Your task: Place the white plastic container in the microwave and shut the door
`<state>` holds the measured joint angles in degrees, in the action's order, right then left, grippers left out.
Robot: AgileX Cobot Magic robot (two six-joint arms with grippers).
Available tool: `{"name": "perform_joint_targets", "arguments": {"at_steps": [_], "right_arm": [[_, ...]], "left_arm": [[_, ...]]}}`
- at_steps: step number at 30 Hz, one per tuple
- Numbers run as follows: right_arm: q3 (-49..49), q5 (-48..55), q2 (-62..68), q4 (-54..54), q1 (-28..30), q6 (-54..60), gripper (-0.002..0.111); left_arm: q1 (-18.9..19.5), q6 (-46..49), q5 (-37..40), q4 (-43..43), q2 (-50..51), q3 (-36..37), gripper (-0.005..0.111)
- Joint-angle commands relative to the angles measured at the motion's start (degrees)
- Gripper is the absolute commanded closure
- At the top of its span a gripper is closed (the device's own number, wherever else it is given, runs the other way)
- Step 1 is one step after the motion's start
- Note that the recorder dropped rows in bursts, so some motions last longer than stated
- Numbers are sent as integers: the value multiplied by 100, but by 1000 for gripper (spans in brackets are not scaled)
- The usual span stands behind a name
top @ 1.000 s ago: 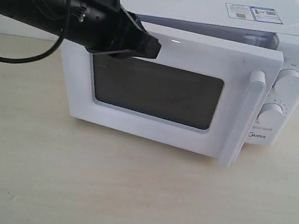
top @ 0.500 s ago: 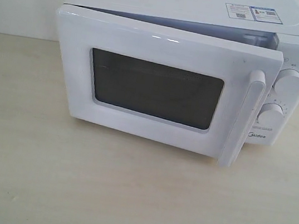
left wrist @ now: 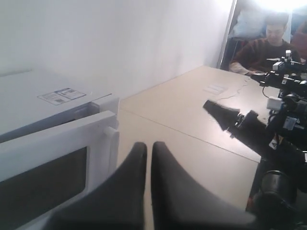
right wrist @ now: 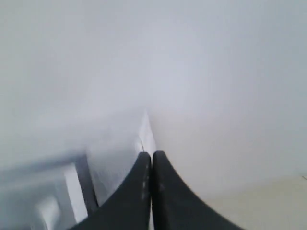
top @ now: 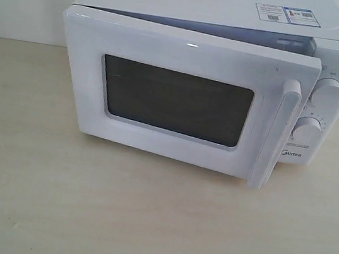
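Door [top: 183,100] ajar, lengthwise left-right; left end effector [left wrist: 148,146], right end effector [right wrist: 151,155] seemingly pressed together.

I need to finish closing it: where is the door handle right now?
In the exterior view, the handle stands at the ajar door's right edge, between the dark window and the two knobs.
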<state>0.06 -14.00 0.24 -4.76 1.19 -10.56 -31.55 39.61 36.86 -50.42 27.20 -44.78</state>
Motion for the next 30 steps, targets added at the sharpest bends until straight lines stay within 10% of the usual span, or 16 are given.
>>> {"name": "perform_joint_targets", "arguments": {"at_steps": [1,4,10,18,30], "right_arm": [[-13,-3060,-24,-691,43,-842,108],[-911,-2672,-24,-288,43,-842,108],[-3590,1581,346,2063,43,-1961,108],[-5199,6356,911,1753,-5,-1043,108],[-4041,6100,911,-46,-238,-690,108]], "left_arm": [[-33,-283,-85,49,-615,140,102],[-33,-403,-85,49,-837,140,102],[-33,-427,-124,49,-980,140,102],[-33,-441,-285,73,-980,140,102],[-33,-441,-248,73,-980,140,102]]}}
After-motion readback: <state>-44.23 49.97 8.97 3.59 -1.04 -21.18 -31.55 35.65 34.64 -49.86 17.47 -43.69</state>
